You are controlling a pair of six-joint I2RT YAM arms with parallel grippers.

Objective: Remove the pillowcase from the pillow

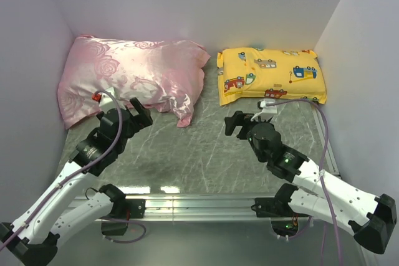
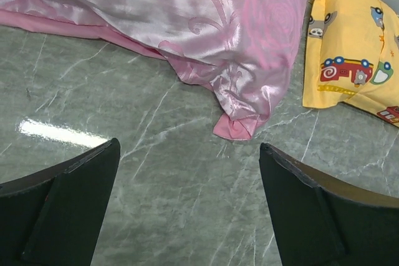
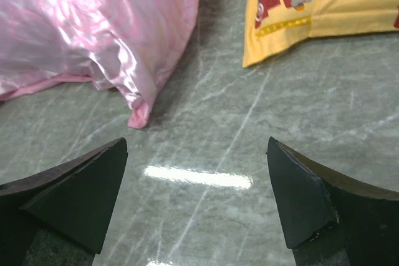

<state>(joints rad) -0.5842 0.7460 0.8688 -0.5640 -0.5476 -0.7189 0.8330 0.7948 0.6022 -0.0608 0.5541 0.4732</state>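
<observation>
As the pillowcase [image 1: 134,73] lies ungripped, the left end effector [image 1: 129,109] and right end effector [image 1: 243,120] hover wide open, empty, facing its loose corner

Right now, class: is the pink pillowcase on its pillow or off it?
On. The pillowcase is plump and filled, and no bare white pillow shows anywhere; one loose corner trails on the table.

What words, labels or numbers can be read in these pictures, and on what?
No text can be read anywhere.
On the yellow pillow: only cartoon vehicles; any lettering is too small to tell.
On the pillowcase: woven roses, no words.
</observation>
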